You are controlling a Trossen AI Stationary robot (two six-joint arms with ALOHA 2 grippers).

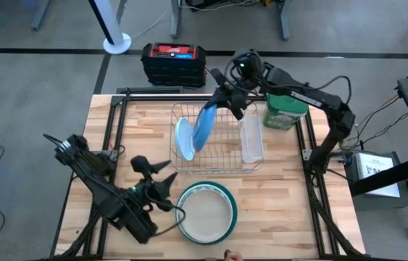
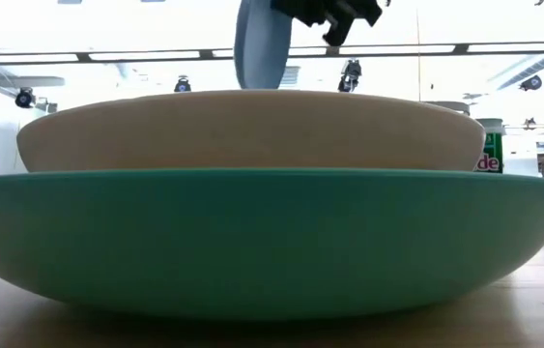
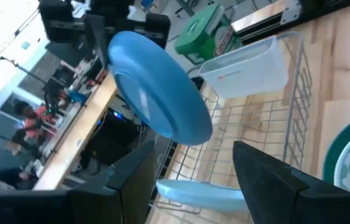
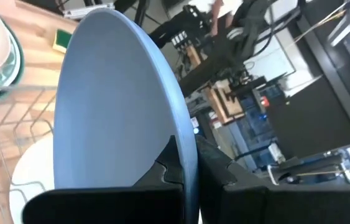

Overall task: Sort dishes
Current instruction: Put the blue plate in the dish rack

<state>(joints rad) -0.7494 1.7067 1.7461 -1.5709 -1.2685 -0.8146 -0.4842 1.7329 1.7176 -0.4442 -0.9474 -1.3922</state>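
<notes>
We're mid-sort: right gripper (image 1: 227,99) pinches the light blue plate (image 1: 205,128) by its rim, on edge over the wire rack (image 1: 218,163) mid-table. Next it needs slotting beside the plate already racked (image 1: 183,139). Left gripper (image 1: 153,179) waits with jaws half open by the teal-rimmed plate (image 1: 206,212) at the near edge.

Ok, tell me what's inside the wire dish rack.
In the wire dish rack one light blue plate stands on edge, beside a clear bin. The right hand holds another blue plate above, hiding part.

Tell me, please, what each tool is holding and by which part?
The right tool pinches the blue plate by its rim; the left tool holds nothing.
</notes>
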